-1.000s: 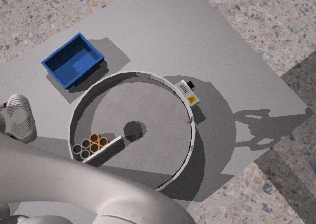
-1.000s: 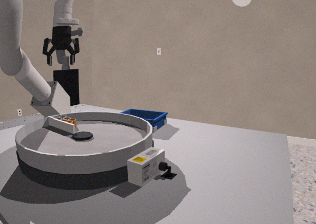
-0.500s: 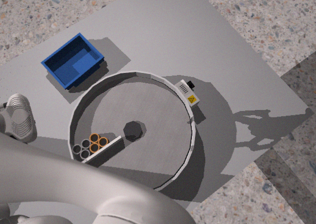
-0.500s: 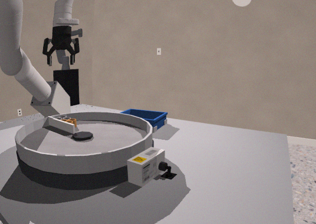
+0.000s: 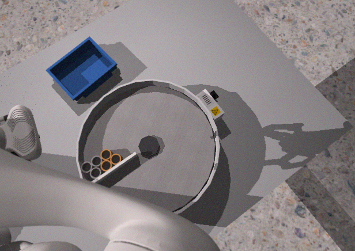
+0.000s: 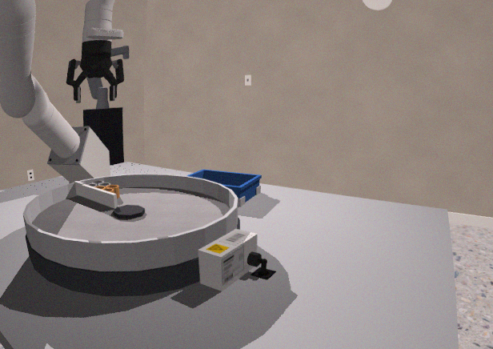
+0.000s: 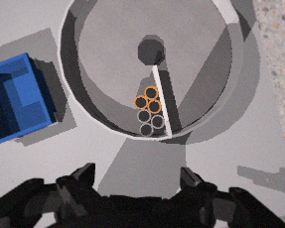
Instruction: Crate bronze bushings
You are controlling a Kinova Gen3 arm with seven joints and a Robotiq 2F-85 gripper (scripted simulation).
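Note:
Three bronze bushings stand upright in a tight cluster on the turning table, the side nearer the hub. Three steel bushings stand against them, nearer the rim. The cluster lies along a white divider. The blue crate shows no bushings inside. My gripper is open and empty, high above and outside the table's rim. Its fingers are hidden in the top view.
A raised white rim surrounds the turning table, with a dark hub in its middle. A white box with a warning label sits outside the rim. The crate stands outside the rim too.

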